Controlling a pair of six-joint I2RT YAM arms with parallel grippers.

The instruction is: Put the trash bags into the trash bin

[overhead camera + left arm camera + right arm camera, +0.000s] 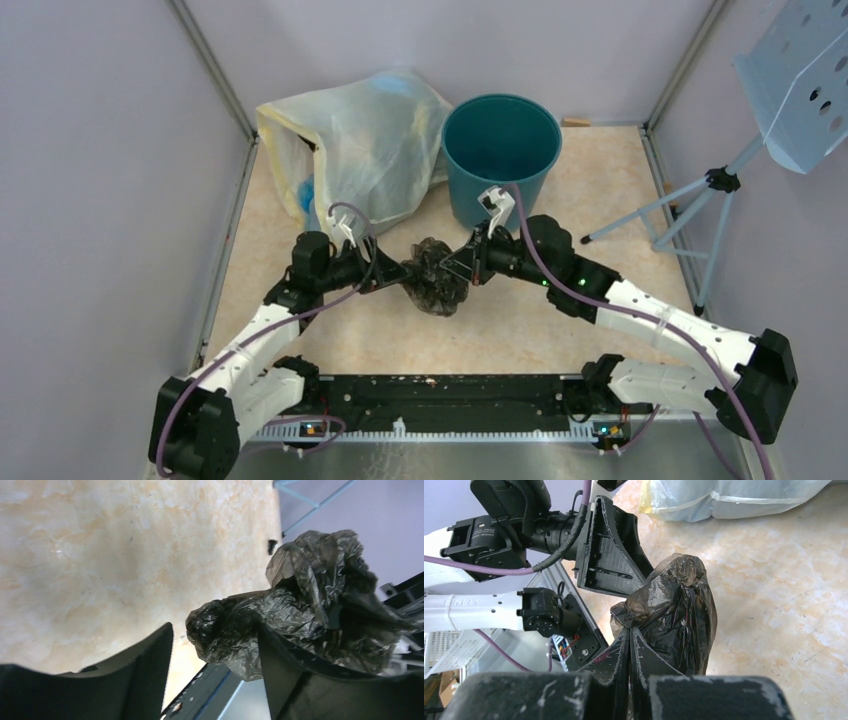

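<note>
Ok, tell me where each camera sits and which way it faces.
Top external: above and behind the arm bases, facing down at the trash bag and trash bin; both arms show.
Left wrist: on the left arm, facing past the left hand at the bag.
Right wrist: on the right arm, facing past the right hand at the bag and left hand.
Shared: all show the bag.

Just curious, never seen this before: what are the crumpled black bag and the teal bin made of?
The black bag looks like thin glossy plastic film: crinkled, shiny, slightly see-through. The bin seems to be smooth rigid plastic, judging by its even teal walls and plain rim.
</note>
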